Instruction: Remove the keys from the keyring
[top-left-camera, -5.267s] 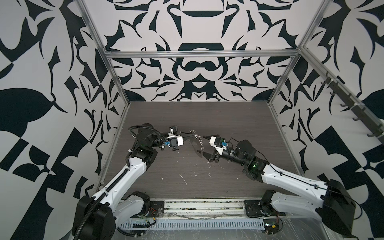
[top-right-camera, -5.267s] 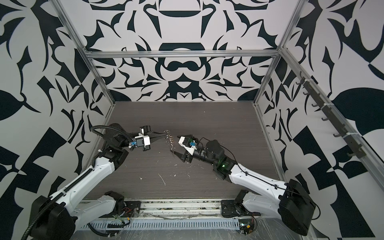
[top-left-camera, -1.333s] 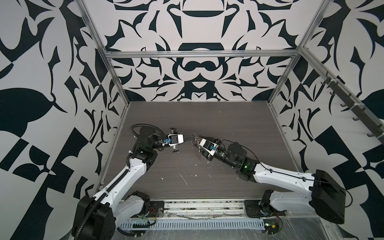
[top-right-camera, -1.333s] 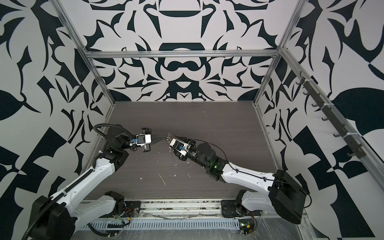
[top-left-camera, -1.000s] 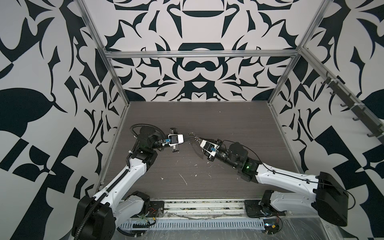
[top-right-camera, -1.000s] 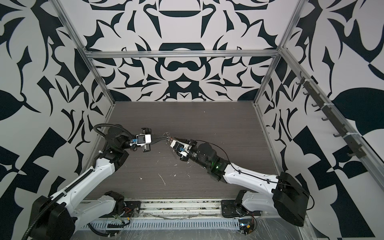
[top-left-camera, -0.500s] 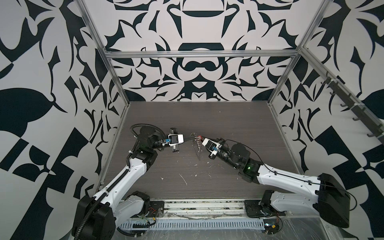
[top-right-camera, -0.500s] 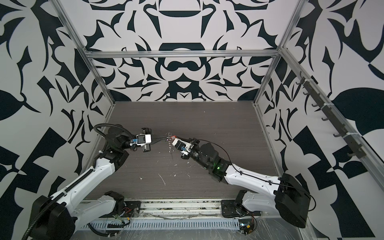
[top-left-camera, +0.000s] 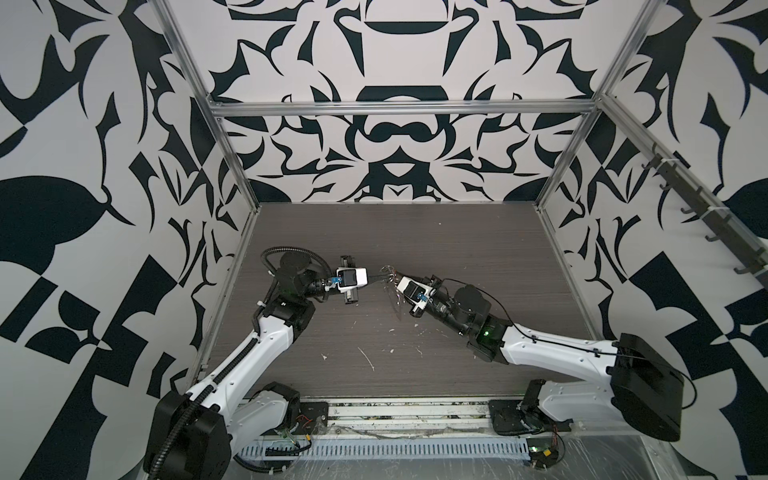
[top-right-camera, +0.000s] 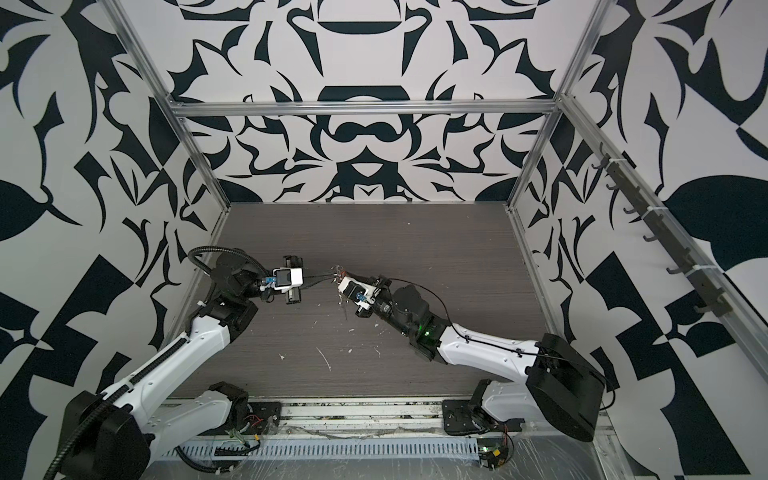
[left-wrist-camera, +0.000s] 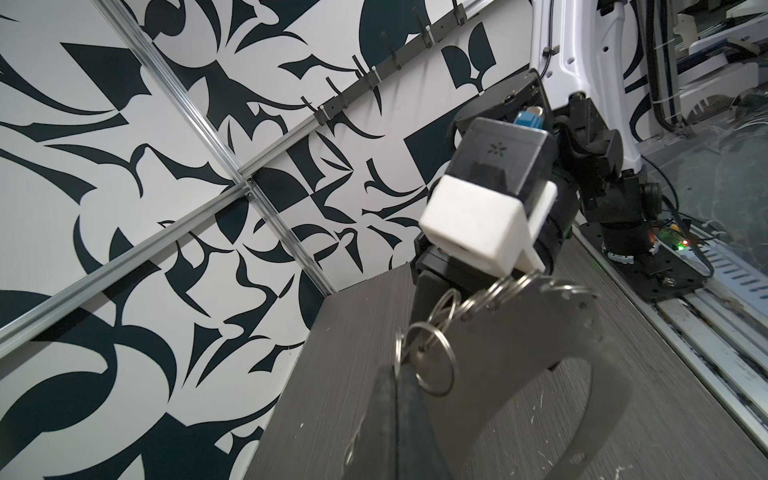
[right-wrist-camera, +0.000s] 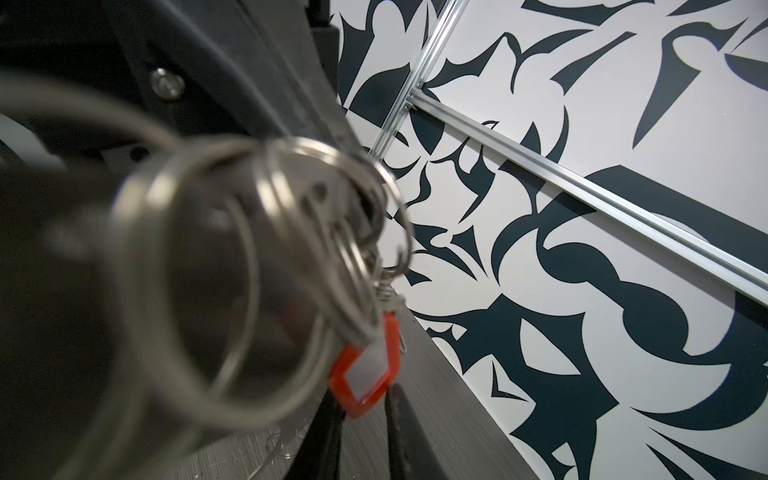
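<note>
— Above the dark table (top-left-camera: 457, 249), mid-air between both arms: what held the keyring (left-wrist-camera: 432, 357)?
— One ring was pinched in the left gripper (left-wrist-camera: 397, 374), fingers pressed together.
— And the keys (top-left-camera: 395, 298)?
— They dangled under the ring bunch, off the table, tiny.
— And the right gripper (top-left-camera: 395, 277)?
— Its tip was at the bunch, by the red tag (right-wrist-camera: 365, 374). Apart or clamped, couldn't tell.

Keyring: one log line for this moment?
left gripper: shut on keyring | right gripper: at keyring, grip unclear | red tag: hanging from keyring
</note>
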